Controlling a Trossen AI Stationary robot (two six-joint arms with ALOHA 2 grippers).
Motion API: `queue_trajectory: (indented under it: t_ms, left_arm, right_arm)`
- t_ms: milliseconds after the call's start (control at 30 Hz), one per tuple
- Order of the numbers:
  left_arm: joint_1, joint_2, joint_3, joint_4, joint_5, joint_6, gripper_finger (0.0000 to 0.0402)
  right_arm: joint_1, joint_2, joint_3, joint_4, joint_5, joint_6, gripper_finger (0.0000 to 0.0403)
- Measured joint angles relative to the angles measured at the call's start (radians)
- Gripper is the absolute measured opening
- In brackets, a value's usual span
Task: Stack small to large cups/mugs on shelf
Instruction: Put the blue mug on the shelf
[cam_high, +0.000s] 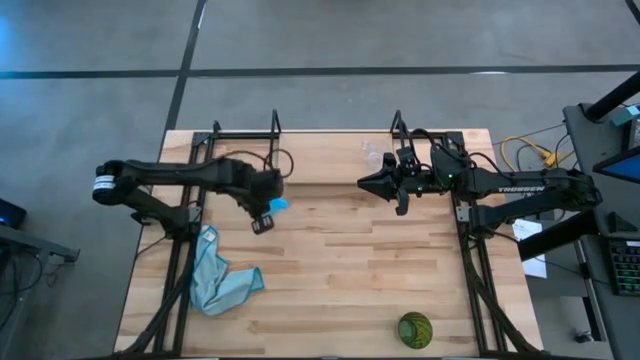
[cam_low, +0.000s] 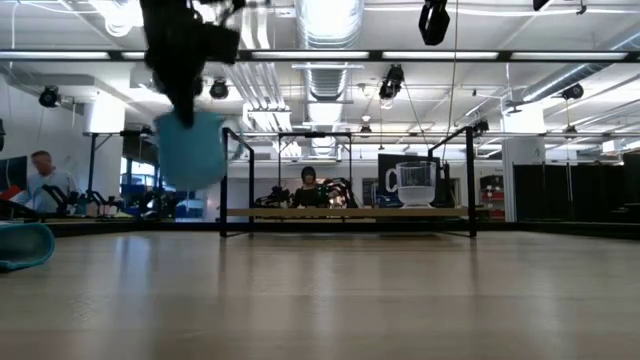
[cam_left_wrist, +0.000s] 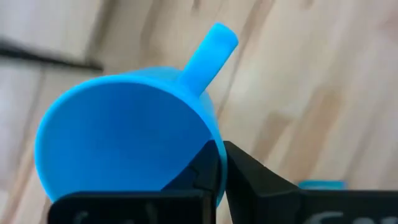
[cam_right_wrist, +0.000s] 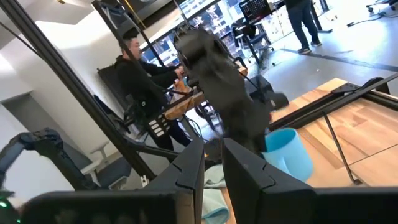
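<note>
The left tool grips the blue mug by its rim — raised above the bench — while the right tool, fingers slightly parted, holds nothing.

From above you see your left tool over the table, a bit of bright blue mug showing beside it. Your right tool hovers near the shelf, next to the clear cup. A light blue cloth lies front-left; a green patterned cup sits at the front edge.
</note>
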Motion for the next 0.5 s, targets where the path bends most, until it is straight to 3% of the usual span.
queue_trajectory:
  t_ms: [133, 233, 500]
  left_arm:
    - [-0.003, 0.015, 0.189, -0.053, 0.001, 0.013, 0.0001]
    - [0.000, 0.060, 0.323, -0.078, -0.009, 0.105, 0.0000]
    - [0.089, 0.306, 0.607, -0.082, 0.011, 0.372, 0.0000]
  right_arm:
    - [0.000, 0.000, 0.000, 0.000, 0.000, 0.000, 0.0052]
    - [0.000, 0.000, 0.000, 0.001, 0.000, 0.000, 0.0052]
    - [0.000, 0.000, 0.000, 0.003, 0.003, 0.001, 0.0052]
